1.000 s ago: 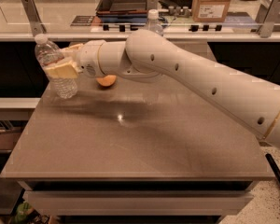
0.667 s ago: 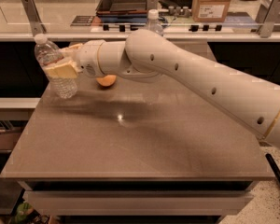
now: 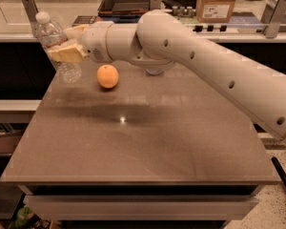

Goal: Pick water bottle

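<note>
The water bottle [image 3: 62, 69] is clear, ribbed plastic with a white cap. It is upright at the far left of the table. My gripper [image 3: 63, 43] is shut around its middle, with one cream finger [image 3: 68, 53] across the front and the other behind it. The bottle's base hangs just above the tabletop near the far left corner. My white arm reaches in from the right, across the back of the table.
An orange [image 3: 107, 76] sits on the brown table [image 3: 133, 147] just right of the bottle, under my wrist. A clear object's base [image 3: 155, 72] shows under my arm. A counter behind holds a dark tray [image 3: 126, 1] and a cardboard box [image 3: 217, 4].
My gripper has risen with the bottle in it, and the bottle's base has left the tabletop. The orange, half hidden before, now shows whole.
</note>
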